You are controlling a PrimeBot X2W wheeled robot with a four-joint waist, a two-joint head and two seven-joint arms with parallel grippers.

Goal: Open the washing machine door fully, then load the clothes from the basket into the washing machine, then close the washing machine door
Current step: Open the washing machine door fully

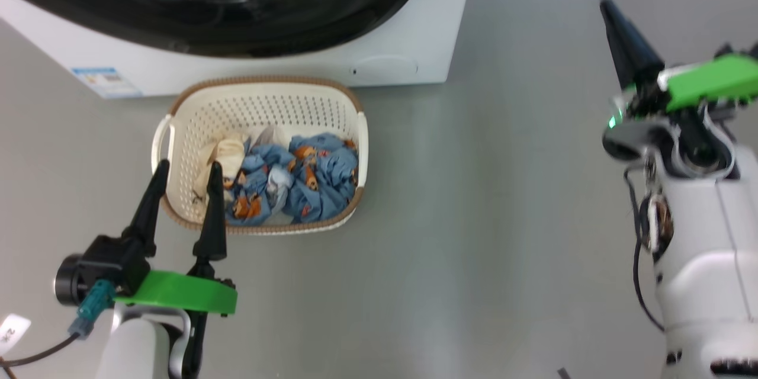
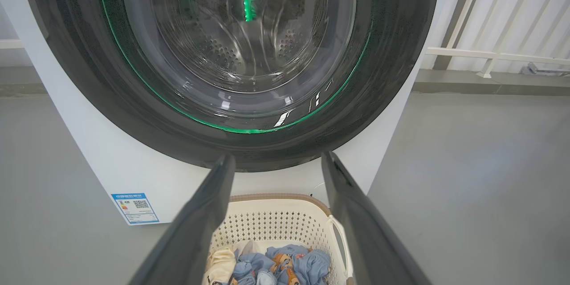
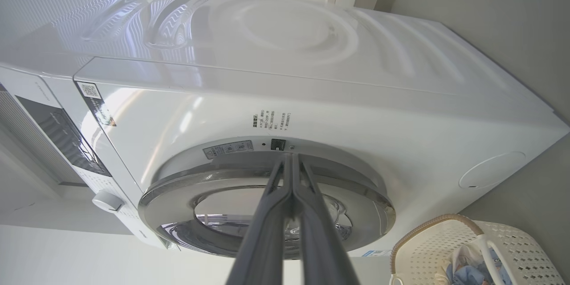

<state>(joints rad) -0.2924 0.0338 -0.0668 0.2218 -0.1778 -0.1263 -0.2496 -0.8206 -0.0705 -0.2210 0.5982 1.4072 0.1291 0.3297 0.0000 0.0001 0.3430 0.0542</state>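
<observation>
The washing machine point(image 1: 408, 41) stands at the top of the head view, and its washing machine door point(image 1: 308, 18) stands ajar at the white front. The steel drum shows through the door glass point(image 2: 240, 35). On the floor just in front sits the basket point(image 1: 195, 106), holding the clothes point(image 1: 314, 183), light blue prints beside a cream piece. My left gripper point(image 1: 188, 167) hovers open over the basket's near left corner, and its fingertips frame the door's lower rim point(image 2: 277, 158). My right gripper point(image 1: 607, 6) is raised at the right, shut and empty. Its tips point(image 3: 288, 156) point at the door's edge beside a small black latch.
A blue label point(image 1: 100, 80) marks the machine's lower front. The control panel and knob point(image 3: 107, 200) show at the left of the right wrist view. A white railing point(image 2: 490, 53) stands beyond the machine. Bare grey floor point(image 1: 503, 189) stretches to the right of the basket point(image 3: 490, 240).
</observation>
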